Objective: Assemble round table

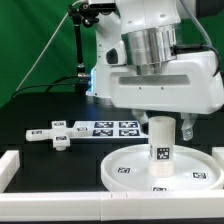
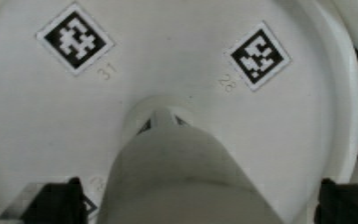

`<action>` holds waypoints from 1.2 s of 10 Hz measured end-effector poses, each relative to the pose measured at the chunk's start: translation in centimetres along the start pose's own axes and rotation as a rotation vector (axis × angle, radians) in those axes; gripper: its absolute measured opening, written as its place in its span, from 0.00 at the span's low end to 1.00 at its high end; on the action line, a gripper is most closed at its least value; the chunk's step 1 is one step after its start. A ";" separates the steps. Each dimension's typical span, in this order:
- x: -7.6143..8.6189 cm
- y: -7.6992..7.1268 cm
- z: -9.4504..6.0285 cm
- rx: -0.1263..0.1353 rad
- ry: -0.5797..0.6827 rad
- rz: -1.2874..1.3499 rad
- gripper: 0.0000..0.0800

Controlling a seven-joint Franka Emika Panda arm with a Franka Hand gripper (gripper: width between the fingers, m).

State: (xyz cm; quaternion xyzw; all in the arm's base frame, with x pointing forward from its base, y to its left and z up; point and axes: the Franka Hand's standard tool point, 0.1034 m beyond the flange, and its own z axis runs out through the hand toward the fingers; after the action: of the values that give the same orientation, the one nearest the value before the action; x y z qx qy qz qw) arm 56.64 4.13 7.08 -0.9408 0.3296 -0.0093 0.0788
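- The white plastic large rimmed round disc (image 1: 125, 175) lay flat on the black table, near and to the exterior view's right.
- The short thick white cylinder leg (image 1: 160, 135) stood upright at the disc's centre.
- The gripper (image 1: 161, 128) hung over the leg with its jaws open, one on either side and apart from it, holding nothing.
- The likely step was seating the leg in the disc. To do it well, the jaws should close squarely on the leg and keep it vertical, without sideways push, or the disc could slide.
- The white cross-shaped piece (image 1: 55, 135) lay well to the left, beside the marker board (image 1: 105, 127).
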 end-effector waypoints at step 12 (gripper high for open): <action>0.7 0.0 -0.3 -0.044 0.019 -0.679 0.67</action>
State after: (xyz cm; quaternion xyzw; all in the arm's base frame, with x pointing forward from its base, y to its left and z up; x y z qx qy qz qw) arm 57.12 3.66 7.32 -0.9982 -0.0015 -0.0364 0.0478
